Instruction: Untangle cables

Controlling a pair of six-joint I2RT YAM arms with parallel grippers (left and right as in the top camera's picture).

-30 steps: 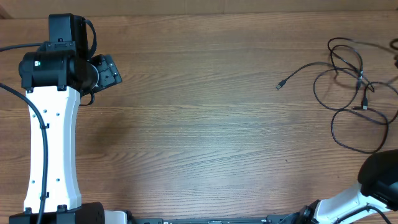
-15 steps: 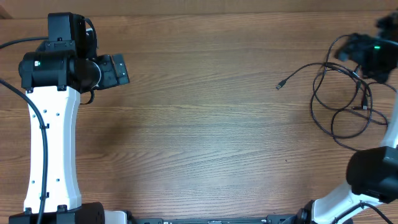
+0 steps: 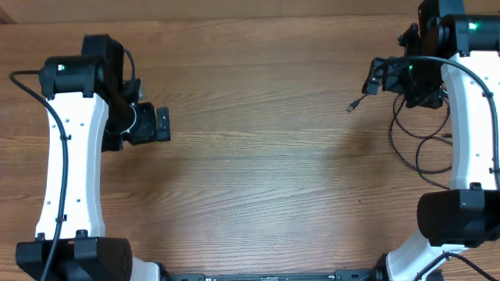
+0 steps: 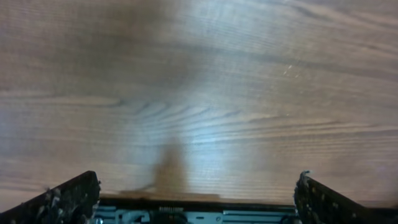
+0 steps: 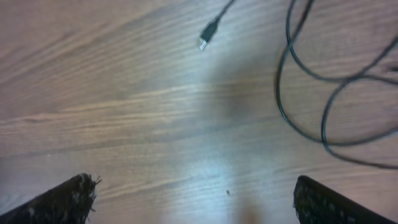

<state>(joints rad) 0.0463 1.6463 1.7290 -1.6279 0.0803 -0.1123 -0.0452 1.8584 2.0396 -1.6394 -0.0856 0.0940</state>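
Note:
Thin black cables (image 3: 394, 125) lie in tangled loops at the table's right side, partly hidden under my right arm. One free end with a small plug (image 3: 353, 105) points left. In the right wrist view the plug (image 5: 208, 32) lies at the top and the cable loops (image 5: 278, 93) curve at upper right. My right gripper (image 3: 373, 78) hovers just above and left of the loops, open, its fingers (image 5: 326, 202) wide apart over bare wood. My left gripper (image 3: 162, 125) is far off at the left, open, with only wood between its fingers (image 4: 68, 199).
A wooden table (image 3: 258, 172) fills the view. My white right arm (image 3: 469, 117) crosses over the cable pile, and its own thicker black wire runs along it. My white left arm (image 3: 70, 156) stands along the left edge.
My right arm has swung left from the upper right edge over the cables, and its jaws have opened. My left gripper has moved down and right and opened wider.

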